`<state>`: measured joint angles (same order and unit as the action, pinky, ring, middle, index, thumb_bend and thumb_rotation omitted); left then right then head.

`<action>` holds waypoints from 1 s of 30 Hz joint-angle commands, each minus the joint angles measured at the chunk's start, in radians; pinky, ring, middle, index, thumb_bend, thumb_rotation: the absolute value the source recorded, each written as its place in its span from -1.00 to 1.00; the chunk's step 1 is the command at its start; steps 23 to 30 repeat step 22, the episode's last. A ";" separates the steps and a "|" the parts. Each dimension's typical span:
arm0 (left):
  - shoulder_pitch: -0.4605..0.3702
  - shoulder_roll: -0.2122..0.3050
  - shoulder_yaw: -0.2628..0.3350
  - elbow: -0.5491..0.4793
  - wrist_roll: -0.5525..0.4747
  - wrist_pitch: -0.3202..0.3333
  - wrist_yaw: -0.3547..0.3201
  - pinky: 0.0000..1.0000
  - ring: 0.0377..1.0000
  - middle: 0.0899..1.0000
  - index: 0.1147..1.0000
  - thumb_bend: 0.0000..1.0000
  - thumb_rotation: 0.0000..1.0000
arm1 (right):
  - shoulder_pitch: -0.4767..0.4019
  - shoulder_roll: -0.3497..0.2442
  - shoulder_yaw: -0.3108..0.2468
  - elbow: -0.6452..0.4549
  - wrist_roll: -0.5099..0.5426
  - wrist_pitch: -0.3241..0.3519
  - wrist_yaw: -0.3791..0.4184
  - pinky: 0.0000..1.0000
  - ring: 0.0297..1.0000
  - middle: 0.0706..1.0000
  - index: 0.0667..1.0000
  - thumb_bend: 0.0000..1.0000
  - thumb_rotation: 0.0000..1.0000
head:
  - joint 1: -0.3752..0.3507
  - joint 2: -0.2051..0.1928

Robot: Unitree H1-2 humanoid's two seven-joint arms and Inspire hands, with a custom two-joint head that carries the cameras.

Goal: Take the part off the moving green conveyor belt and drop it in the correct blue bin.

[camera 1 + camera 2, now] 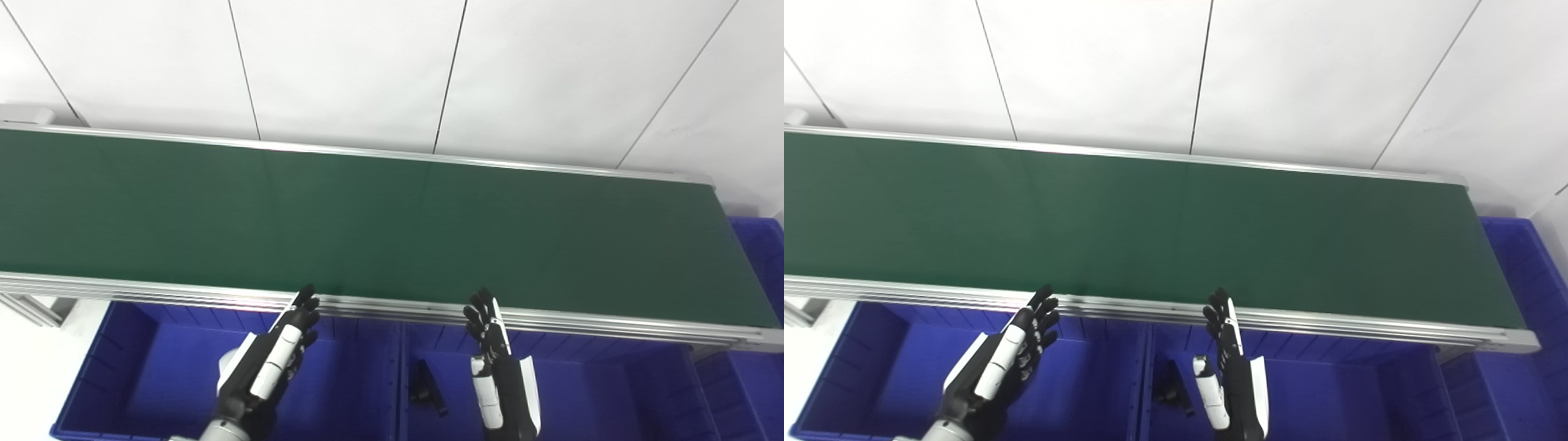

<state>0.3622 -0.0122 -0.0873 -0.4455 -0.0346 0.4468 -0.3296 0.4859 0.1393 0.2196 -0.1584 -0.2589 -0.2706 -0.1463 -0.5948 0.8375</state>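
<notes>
The green conveyor belt runs across the view and carries no part that I can see. My left hand is open and empty, fingers pointing up, in front of the belt's near rail, over the left blue bin. My right hand is open and empty over the middle blue bin. A small black part lies in the middle bin, left of my right hand; it also shows in the right eye view.
The belt's aluminium near rail runs behind both hands. Another blue bin stands past the belt's right end. A white panelled wall is behind the belt.
</notes>
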 commanded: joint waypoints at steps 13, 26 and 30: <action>-0.054 0.027 0.018 0.042 -0.047 -0.202 0.074 1.00 1.00 1.00 1.00 0.43 0.67 | -0.055 0.111 0.072 0.035 -0.035 0.008 -0.052 0.82 0.87 0.95 0.95 0.53 1.00 | -0.031 0.012; -0.040 -0.009 0.008 0.056 -0.037 -0.314 0.135 1.00 1.00 1.00 1.00 0.35 0.76 | -0.031 0.092 0.057 -0.001 -0.042 0.000 -0.068 0.80 0.84 0.94 0.90 0.49 1.00 | 0.055 0.018; -0.040 -0.009 0.008 0.056 -0.037 -0.314 0.135 1.00 1.00 1.00 1.00 0.35 0.76 | -0.031 0.092 0.057 -0.001 -0.042 0.000 -0.068 0.80 0.84 0.94 0.90 0.49 1.00 | 0.055 0.018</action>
